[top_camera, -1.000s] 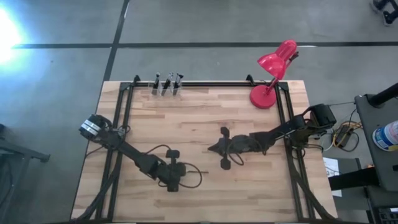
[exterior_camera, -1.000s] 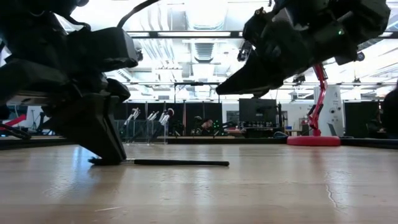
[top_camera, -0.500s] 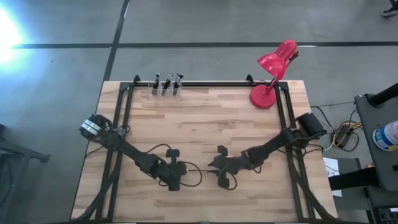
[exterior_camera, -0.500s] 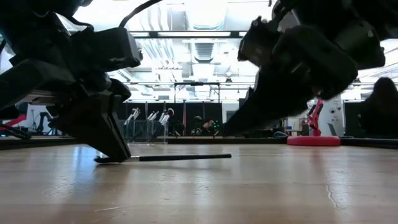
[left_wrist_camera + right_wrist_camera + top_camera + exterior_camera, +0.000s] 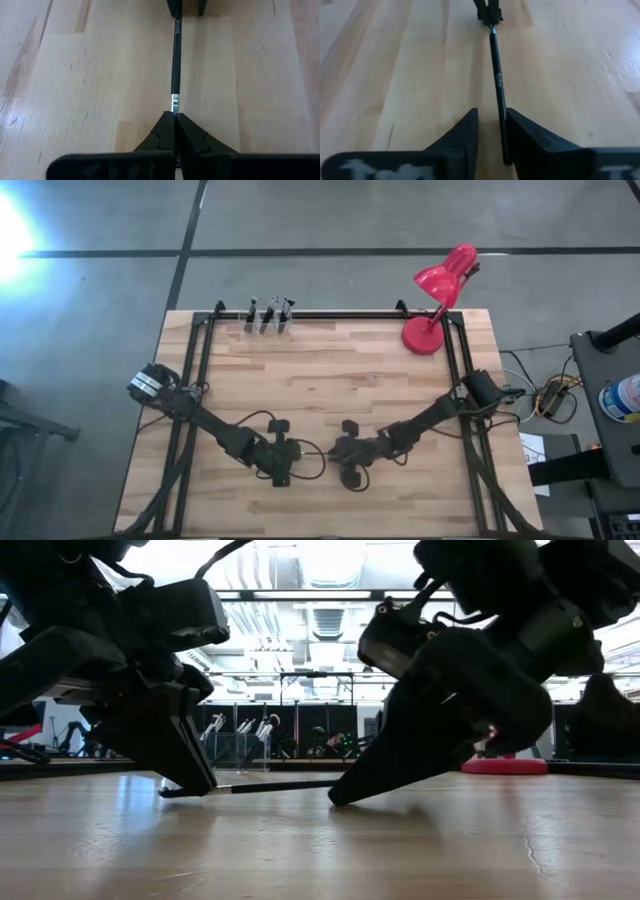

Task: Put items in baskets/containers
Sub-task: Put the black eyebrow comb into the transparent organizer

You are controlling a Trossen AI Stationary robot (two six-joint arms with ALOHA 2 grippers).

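One thin dark brush [image 5: 314, 451] stretches between my two grippers near the table's front middle. My left gripper [image 5: 175, 118] is shut on its ferrule end. My right gripper [image 5: 492, 127] stands open at the table, one finger on each side of the brush's other end [image 5: 504, 150]. The clear containers [image 5: 268, 318] stand on the table at its far edge, with several dark brushes upright in them. My left gripper pinches the brush's end just behind the silver ferrule [image 5: 174, 106] between its two fingertips. The fingers slant down from the table's left and lie along the brush. The brush points toward the table's right, about level and close over the wood. My right gripper has the shaft close beside one finger [image 5: 527, 137]; whether they touch, I cannot tell.
A red desk lamp [image 5: 440, 292] stands at the far right corner. A dark frame rail [image 5: 330, 313] runs along the table's far edge by the containers. Bare wood lies between the grippers and the containers.
My right gripper has come toward the table's near edge and left, down to the wood, and now straddles the free end of the brush. The brush's free end has swung a little while my left gripper keeps its hold.
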